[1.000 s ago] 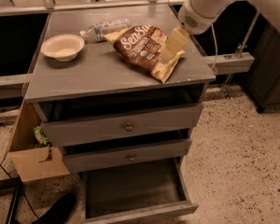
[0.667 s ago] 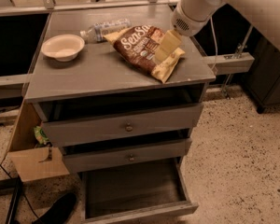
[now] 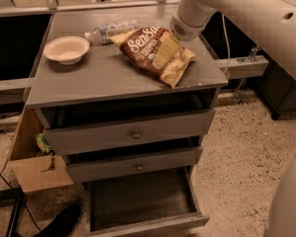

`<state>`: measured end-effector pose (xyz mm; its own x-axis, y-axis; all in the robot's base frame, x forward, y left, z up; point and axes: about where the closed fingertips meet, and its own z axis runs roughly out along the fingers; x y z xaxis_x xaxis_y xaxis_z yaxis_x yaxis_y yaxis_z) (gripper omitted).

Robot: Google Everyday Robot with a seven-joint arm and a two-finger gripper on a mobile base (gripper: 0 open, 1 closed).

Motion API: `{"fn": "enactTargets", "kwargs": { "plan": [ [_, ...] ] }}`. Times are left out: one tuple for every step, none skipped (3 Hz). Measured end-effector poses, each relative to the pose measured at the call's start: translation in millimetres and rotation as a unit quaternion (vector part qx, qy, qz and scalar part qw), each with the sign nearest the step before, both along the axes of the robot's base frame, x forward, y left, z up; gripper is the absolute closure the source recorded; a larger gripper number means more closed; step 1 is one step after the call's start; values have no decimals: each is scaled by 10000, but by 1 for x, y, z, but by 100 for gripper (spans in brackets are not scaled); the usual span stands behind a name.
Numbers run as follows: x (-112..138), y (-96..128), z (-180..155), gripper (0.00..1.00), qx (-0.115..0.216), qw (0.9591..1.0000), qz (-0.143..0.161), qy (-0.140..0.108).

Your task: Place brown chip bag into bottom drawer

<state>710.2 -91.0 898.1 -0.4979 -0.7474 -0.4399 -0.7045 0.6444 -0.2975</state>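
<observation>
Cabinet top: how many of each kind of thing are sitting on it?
bowl: 1
water bottle: 1
brown chip bag: 1
Total: 3
The gripper, not counted, is right over the brown chip bag.

Gripper [image 3: 166, 51] at brown chip bag [image 3: 140, 46] blurs w/ it; arm [image 3: 246, 14] cut off top-right.

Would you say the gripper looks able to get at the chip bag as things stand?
Likely yes. The gripper sits right over the chip bag, which lies uncovered on the cabinet top. The bottle and bowl lie off to one side, out of the way.
</observation>
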Motion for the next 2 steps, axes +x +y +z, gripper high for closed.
{"fn": "enactTargets", "kwargs": {
  "plan": [
    [8,10,-13,0,87,9999,-43,106],
    [13,18,-23,0,206,9996,-34,208]
  ]
}}
